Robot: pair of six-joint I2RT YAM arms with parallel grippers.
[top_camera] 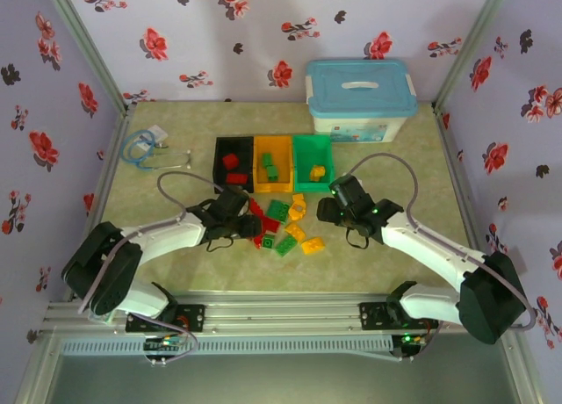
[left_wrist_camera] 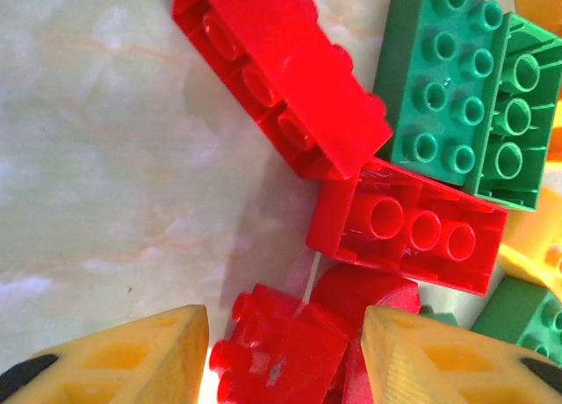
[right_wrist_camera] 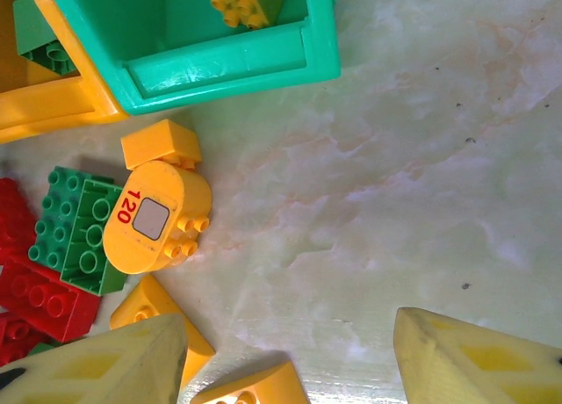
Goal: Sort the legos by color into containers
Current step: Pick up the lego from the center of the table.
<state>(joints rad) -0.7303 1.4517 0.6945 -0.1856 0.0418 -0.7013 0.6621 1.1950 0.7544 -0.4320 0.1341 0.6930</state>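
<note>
Red, green and yellow legos [top_camera: 283, 224] lie in a heap at mid-table, in front of three containers. The black bin [top_camera: 234, 149] holds red bricks, the orange-yellow bin [top_camera: 273, 181] two green ones, and the green bin [top_camera: 313, 151] a yellow one. My left gripper [top_camera: 250, 223] is down at the heap's left side. In its wrist view the left gripper [left_wrist_camera: 283, 334] straddles a small red brick [left_wrist_camera: 299, 360], and a thin gap still shows at the left finger [left_wrist_camera: 132, 360]. My right gripper [right_wrist_camera: 288, 334] is open over bare table, with yellow pieces [right_wrist_camera: 158, 218] to its left, below the green bin [right_wrist_camera: 228, 66].
A white box with a light-blue lid [top_camera: 358, 99] stands at the back right. A blue cable coil [top_camera: 140, 147] lies at the back left. Flowered walls close in three sides. Long red bricks [left_wrist_camera: 281, 79] and green bricks [left_wrist_camera: 457, 88] lie just beyond the left fingers.
</note>
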